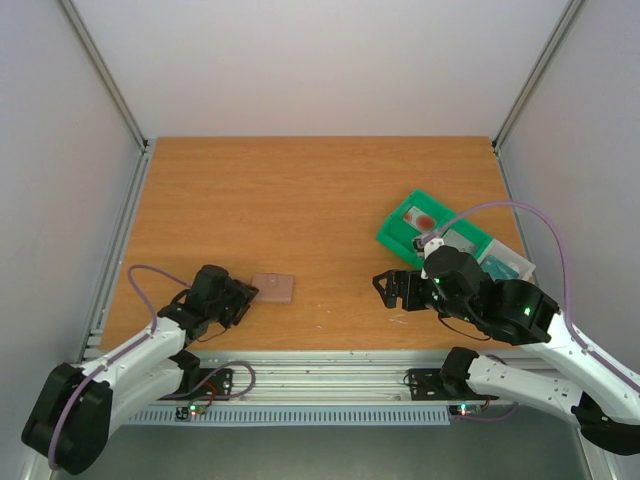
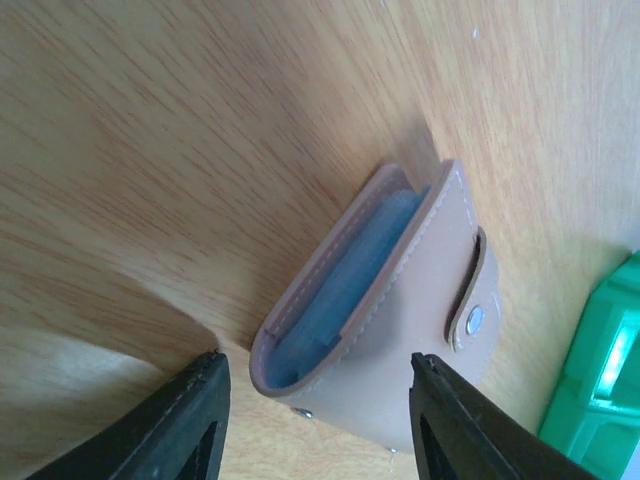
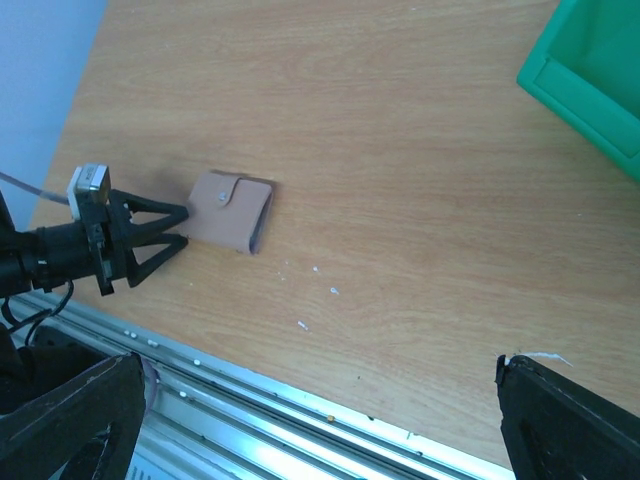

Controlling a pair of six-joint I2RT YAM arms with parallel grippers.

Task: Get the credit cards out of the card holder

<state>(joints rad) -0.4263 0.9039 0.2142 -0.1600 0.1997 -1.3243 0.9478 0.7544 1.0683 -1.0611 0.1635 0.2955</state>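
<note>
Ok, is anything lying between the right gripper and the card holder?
No. In the top view only bare table lies between the right gripper and the card holder; the right wrist view shows a few white specks there.

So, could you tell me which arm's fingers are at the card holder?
The left arm's fingers: they flank one end of the tan holder, while the right arm's fingers hang open by the green tray.
</note>
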